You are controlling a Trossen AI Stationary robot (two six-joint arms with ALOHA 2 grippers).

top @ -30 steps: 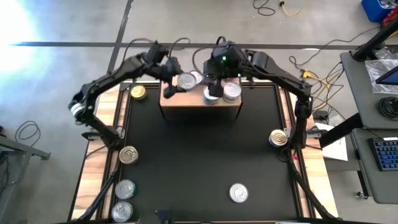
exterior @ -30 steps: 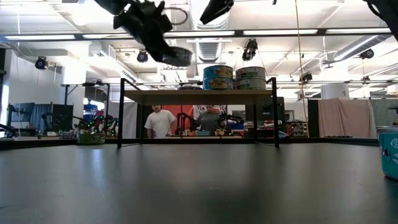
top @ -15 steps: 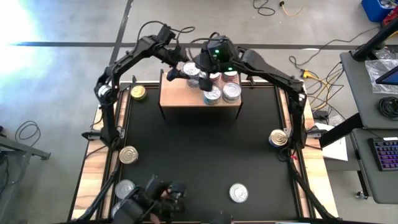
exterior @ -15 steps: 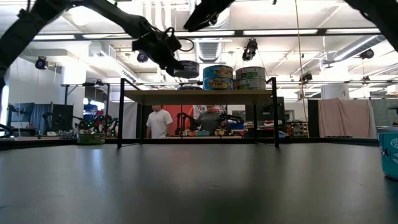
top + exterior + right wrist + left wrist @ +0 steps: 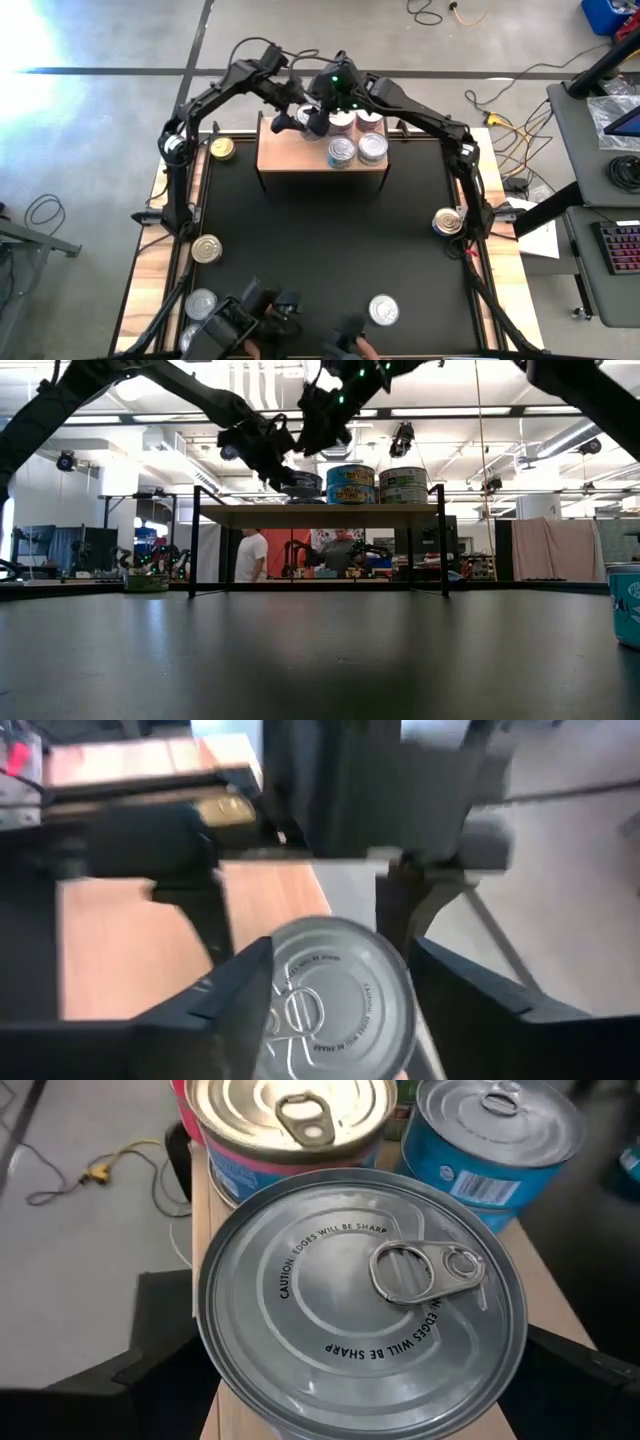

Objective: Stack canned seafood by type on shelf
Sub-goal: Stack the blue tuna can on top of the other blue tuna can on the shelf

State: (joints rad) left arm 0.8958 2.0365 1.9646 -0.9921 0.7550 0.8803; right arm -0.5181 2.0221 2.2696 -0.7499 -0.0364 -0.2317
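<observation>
TINS ON THE SHELF: The left gripper (image 5: 296,117) is clamped on a flat round silver-lidded tin w/ a ring pull (image 5: 365,1300), one dark finger (image 5: 160,1365) pressed to each side, at the back-left part of the low light-wood shelf on thin black legs (image 5: 300,158). From table height the tin sits level w/ the top tins of the stacks; what is under it can't be made out. Just beyond it in the left wrist view are a red-labelled tin (image 5: 290,1120) and a blue-labelled tin (image 5: 495,1140).

The right gripper (image 5: 320,115) hangs right beside the left one, fingers (image 5: 235,990) apart. A silver lid (image 5: 335,995) shows between them; whether they touch it can't be told.

Elsewhere on the shelf: two silver-lidded tins (image 5: 357,150) side by side at the front, toward the right end of the board.

Off the shelf: a gold-lidded tin (image 5: 222,149) at the back-left corner of the large black mat, a gold-lidded tin (image 5: 207,248) at its left border, a blue-sided tin (image 5: 447,222) at its right border, and a silver tin (image 5: 383,310) at the near edge.
</observation>
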